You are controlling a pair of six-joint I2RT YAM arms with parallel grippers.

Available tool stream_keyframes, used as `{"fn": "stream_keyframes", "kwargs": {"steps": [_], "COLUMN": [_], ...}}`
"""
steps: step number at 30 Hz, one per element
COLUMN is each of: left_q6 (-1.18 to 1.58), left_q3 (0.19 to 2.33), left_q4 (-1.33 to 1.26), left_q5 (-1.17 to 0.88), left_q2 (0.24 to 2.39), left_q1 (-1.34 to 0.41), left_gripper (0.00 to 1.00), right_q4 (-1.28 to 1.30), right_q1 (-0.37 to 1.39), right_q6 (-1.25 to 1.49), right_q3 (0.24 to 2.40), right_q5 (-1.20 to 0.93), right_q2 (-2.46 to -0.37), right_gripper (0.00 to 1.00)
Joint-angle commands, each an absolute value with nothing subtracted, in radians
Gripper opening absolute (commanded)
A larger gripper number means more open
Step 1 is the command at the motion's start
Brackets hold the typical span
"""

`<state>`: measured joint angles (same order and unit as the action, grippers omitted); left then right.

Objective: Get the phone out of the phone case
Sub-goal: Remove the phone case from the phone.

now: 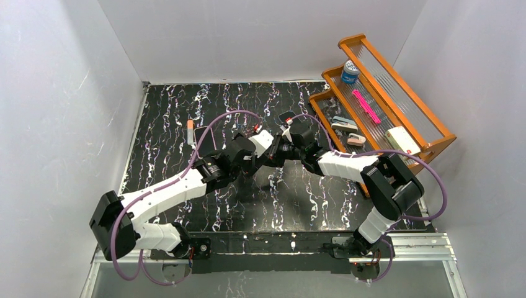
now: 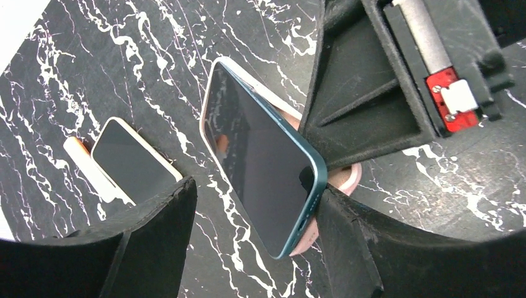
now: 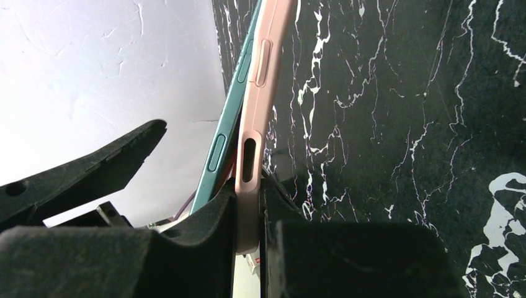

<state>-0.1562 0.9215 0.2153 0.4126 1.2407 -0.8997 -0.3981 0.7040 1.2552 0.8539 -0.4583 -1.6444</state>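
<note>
The teal phone [image 2: 260, 161], dark screen up, is tilted and lifted partly out of the pink phone case [image 2: 348, 179] behind it. My right gripper [image 3: 251, 198] is shut on the side wall of the case [image 3: 260, 81], and the phone's edge [image 3: 226, 124] has peeled away from the case on the left. My left gripper [image 2: 255, 192] stands open around the phone's lower corner. Its right finger [image 2: 353, 248] touches the phone's edge, while the left finger [image 2: 155, 230] is well apart from it. Both grippers meet above mid-table [image 1: 273, 152].
A second phone [image 2: 133, 161] with a cream rim lies flat on the marbled black table, beside a white and orange marker [image 2: 84, 161]. A wooden rack [image 1: 434, 127] at the right holds a blue-lidded jar [image 1: 350, 71], a pink pen [image 1: 367, 107] and other small items.
</note>
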Motion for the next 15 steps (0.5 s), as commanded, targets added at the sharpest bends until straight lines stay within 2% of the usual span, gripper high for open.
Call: {"fn": "stream_keyframes", "kwargs": {"steps": [1, 5, 8, 15], "left_q6": [-0.177, -0.184, -0.181, -0.178], "left_q3": [0.928, 0.929, 0.936, 0.938], "left_q4": [0.238, 0.245, 0.247, 0.252], "left_q5": [0.474, 0.518, 0.546, 0.542], "left_q2": [1.280, 1.320, 1.341, 1.346], "left_q1": [-0.898, -0.915, -0.919, -0.926], "left_gripper": [0.65, 0.64, 0.58, 0.19], "right_q4": [-0.515, -0.519, -0.511, -0.508], "right_q1": [0.725, 0.736, 0.741, 0.743], "right_q6": [1.259, 1.261, 1.256, 1.250], "right_q3": [0.870, 0.873, 0.873, 0.856], "right_q5": [-0.520, -0.520, -0.510, -0.491], "right_q2": [-1.582, -1.569, -1.557, -1.554], "right_gripper": [0.01, 0.01, 0.01, 0.01]}}
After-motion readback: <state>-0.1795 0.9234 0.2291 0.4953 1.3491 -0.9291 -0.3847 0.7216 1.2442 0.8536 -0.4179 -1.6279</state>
